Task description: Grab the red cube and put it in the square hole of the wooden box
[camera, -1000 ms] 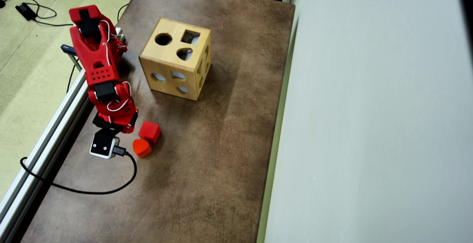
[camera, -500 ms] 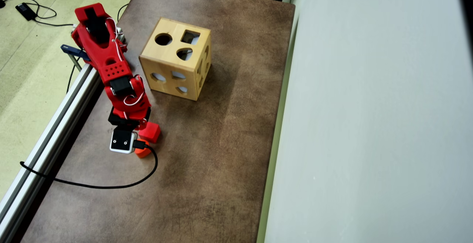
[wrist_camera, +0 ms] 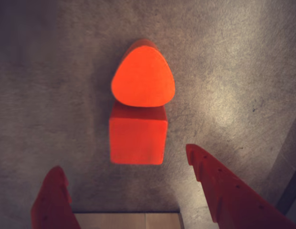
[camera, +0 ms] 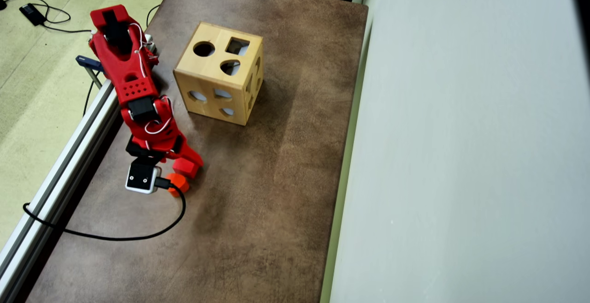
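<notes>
The red cube (wrist_camera: 137,138) lies on the brown table. An orange rounded-triangle block (wrist_camera: 143,78) stands touching its far side. My gripper (wrist_camera: 124,160) is open and empty above the table; its red fingers (wrist_camera: 219,186) are spread wider than the cube, with the tips just short of it. In the overhead view the gripper (camera: 183,162) hovers over the cube (camera: 186,168), which is partly hidden by it, and the rounded block (camera: 178,184) lies beside it. The wooden box (camera: 221,74) stands farther up the table, its square hole (camera: 237,45) on the top face.
A pale wooden strip (wrist_camera: 129,221) shows at the wrist view's bottom edge. The camera's black cable (camera: 115,236) loops over the table. A metal rail (camera: 60,164) runs along the table's left edge. A grey wall (camera: 461,137) borders the right side.
</notes>
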You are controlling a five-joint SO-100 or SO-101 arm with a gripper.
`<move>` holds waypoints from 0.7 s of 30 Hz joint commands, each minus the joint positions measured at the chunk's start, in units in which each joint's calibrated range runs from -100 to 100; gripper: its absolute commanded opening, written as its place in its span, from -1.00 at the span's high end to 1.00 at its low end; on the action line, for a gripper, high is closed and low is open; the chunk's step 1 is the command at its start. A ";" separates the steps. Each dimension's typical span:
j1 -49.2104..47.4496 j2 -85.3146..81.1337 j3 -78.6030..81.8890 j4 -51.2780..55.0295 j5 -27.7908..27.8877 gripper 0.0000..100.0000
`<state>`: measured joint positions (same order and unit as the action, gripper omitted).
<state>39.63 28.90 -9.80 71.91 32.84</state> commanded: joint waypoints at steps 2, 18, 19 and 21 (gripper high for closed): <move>-0.18 4.18 -2.55 0.42 -0.05 0.23; -3.53 9.79 -2.64 -0.46 -0.20 0.23; -3.68 9.79 -2.64 -0.46 -0.20 0.23; -3.75 9.79 -2.64 -0.46 -0.20 0.23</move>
<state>36.47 39.32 -10.07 71.75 32.84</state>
